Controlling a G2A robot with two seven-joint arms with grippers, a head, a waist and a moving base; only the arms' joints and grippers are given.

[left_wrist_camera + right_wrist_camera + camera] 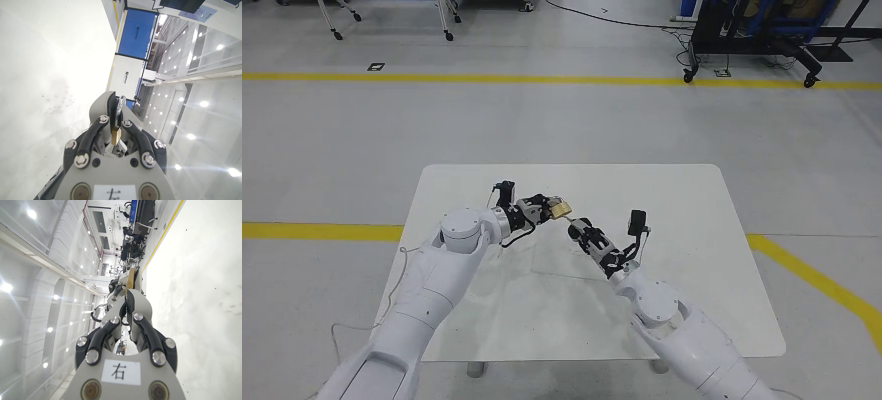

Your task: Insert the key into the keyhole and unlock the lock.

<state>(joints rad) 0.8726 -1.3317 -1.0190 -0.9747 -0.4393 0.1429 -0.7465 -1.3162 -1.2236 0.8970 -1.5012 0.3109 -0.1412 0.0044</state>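
Note:
Above the middle of the white table [682,200], my left gripper [542,208] is shut on the brass padlock [560,209]. In the left wrist view the silver shackle [120,106] sits between the pads, and the brass body [115,134] lies back toward the palm. My right gripper [580,230] is just beside the lock, pointing at it. In the right wrist view its pads [130,302] are pressed together on a thin metal edge, the key [125,306], mostly hidden. The fingertips sit right at the end of the lock's brass body [130,280], which my left gripper [121,283] holds.
Both arms meet over the table's centre, well inside its edges. Yellow floor lines [542,78] run behind and beside the table. A wheeled dark frame [752,40] stands far back right.

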